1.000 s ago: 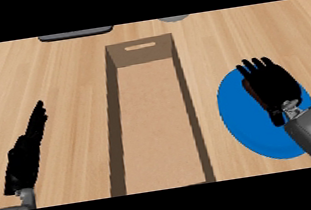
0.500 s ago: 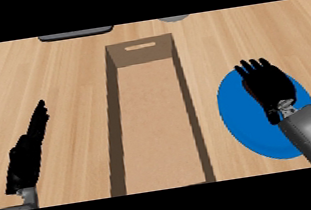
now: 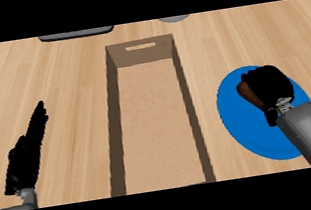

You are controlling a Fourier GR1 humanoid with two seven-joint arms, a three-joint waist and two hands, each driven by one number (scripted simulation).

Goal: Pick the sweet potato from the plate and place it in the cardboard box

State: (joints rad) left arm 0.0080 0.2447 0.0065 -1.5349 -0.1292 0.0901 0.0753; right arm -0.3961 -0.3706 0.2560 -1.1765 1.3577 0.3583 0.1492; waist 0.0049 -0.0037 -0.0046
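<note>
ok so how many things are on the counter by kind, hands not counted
cardboard box: 1
blue plate: 1
sweet potato: 1, inside the right hand's curled fingers
grey items at the far edge, cut off: 2
total: 5

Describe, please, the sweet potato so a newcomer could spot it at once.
Start at the long cardboard box mid-counter, then look right to the blue plate. Over it, the right hand curls round the sweet potato, a reddish-brown sliver showing at the hand's left edge.
</note>
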